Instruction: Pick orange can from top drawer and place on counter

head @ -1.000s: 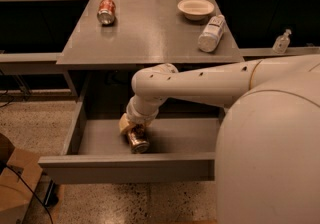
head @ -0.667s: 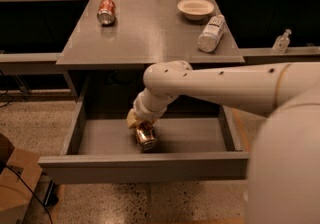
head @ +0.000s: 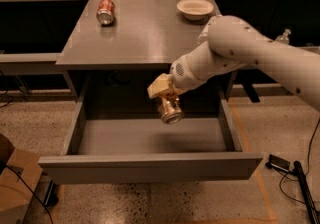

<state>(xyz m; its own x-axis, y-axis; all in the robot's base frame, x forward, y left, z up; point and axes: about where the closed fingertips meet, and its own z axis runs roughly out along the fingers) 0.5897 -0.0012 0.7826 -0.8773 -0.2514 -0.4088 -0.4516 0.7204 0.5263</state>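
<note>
My gripper [head: 166, 99] hangs over the middle of the open top drawer [head: 150, 167], below the front edge of the counter [head: 145, 33]. It is shut on the orange can [head: 170, 110], which is lifted clear of the drawer floor with a shiny silver end facing the camera. The white arm reaches in from the right, above the drawer's right wall.
On the counter a red-and-white can [head: 105, 11] lies at the back left and a white bowl [head: 194, 8] stands at the back right. A cardboard box [head: 15, 183] sits on the floor at the lower left. Cables and a black device [head: 280, 163] lie on the floor at the right.
The gripper has lifted the orange can off the drawer floor and up to the right. The arm has swung back to the right, uncovering the drawer's right side.
</note>
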